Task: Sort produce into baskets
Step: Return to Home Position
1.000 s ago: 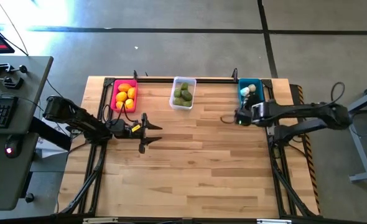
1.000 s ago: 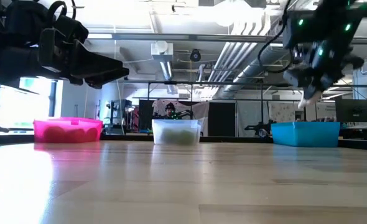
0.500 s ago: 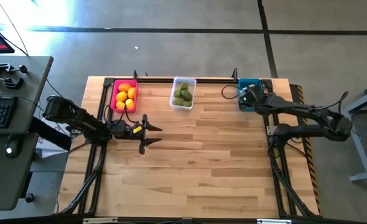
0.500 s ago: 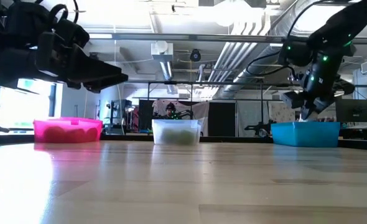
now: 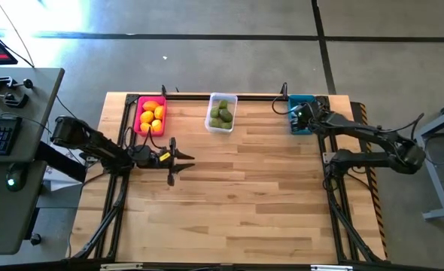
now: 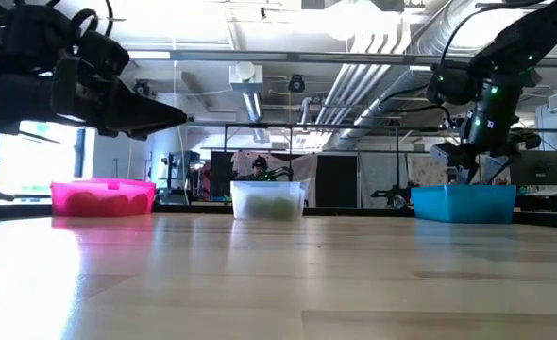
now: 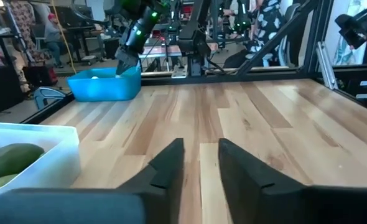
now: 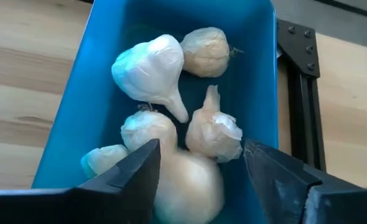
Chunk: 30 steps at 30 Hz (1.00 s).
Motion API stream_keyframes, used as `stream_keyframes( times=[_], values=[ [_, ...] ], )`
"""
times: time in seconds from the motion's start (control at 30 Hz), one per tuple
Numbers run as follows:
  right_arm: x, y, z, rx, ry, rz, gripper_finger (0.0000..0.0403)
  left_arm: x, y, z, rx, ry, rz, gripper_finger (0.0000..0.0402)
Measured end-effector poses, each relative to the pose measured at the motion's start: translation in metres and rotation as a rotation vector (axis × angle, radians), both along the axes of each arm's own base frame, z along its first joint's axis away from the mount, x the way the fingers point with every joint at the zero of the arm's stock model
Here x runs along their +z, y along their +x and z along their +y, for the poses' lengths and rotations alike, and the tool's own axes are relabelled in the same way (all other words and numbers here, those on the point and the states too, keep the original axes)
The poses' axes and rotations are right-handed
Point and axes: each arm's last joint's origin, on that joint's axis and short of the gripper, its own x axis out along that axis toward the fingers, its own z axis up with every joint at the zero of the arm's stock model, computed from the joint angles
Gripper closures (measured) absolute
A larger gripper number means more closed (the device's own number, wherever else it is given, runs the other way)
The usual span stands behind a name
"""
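Three baskets stand along the far edge. The pink one [image 5: 136, 117] holds yellow and orange fruits [image 5: 153, 114], the clear one [image 5: 211, 114] green fruits [image 5: 222, 114], and the teal one [image 5: 303, 100] several whitish garlic bulbs [image 8: 149, 71]. My right gripper [image 8: 201, 146] hangs open over the teal basket [image 8: 84, 93], tilted down. One bulb [image 8: 186, 180] lies below, between its fingers, apart from them. My left gripper [image 7: 201, 149] hovers level over the table's left part, near the pink basket; its fingers are a narrow gap apart with nothing between them.
Bare wooden tabletop [image 5: 244, 196] fills the middle and near side. A black frame rail [image 5: 222, 95] runs behind the baskets. A desk with a keyboard [image 5: 0, 135] stands off the table's left edge.
My right gripper has swung toward the far edge, sunk over the teal basket and opened. The whitish bulb it carried has dropped into that basket. My left gripper has stayed in place, and its fingers have drawn closer together.
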Motion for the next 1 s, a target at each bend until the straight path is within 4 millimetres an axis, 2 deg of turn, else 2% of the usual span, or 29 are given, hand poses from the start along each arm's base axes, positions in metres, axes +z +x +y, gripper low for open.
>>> stream_keyframes(
  times=[0.1, 0.2, 0.3, 0.43, 0.47, 0.5, 0.6, 0.7, 0.87, 1.0],
  values=[
    [0.002, 0.0, 0.002, 0.009, -0.004, 0.0, 0.0177, 0.001, -0.006, 0.0, 0.002, -0.009, -0.009, 0.0348],
    [0.006, 0.002, 0.007, 0.051, -0.021, -0.014, 0.0199, 0.006, -0.008, -0.001, -0.007, -0.019, -0.023, 0.0383],
    [0.012, 0.008, 0.018, 0.143, -0.047, -0.034, 0.0255, 0.009, -0.011, -0.003, -0.024, -0.019, -0.018, 0.0398],
    [0.022, 0.025, 0.039, 0.323, -0.108, -0.099, 0.0366, 0.016, -0.014, -0.005, -0.032, -0.016, -0.044, 0.0399],
    [0.023, 0.031, 0.045, 0.382, -0.137, -0.127, 0.0384, 0.017, -0.016, -0.005, -0.035, -0.012, -0.048, 0.04],
    [0.024, 0.036, 0.052, 0.448, -0.164, -0.151, 0.0391, 0.02, -0.017, -0.006, -0.038, -0.006, -0.061, 0.0401],
    [0.017, 0.052, 0.073, 0.628, -0.241, -0.238, 0.0381, 0.024, -0.02, -0.006, -0.036, -0.005, -0.073, 0.0401],
    [0.006, 0.06, 0.095, 0.799, -0.307, -0.305, 0.0389, 0.026, -0.024, -0.005, -0.016, -0.003, -0.063, 0.0401],
    [-0.002, 0.058, 0.123, 1.017, -0.314, -0.375, 0.0399, 0.034, -0.031, -0.004, -0.008, 0.009, -0.094, 0.0401],
    [-0.005, 0.046, 0.132, 1.145, -0.252, -0.468, 0.0402, 0.038, -0.038, -0.003, 0.003, 0.012, -0.1, 0.0401]
  ],
)
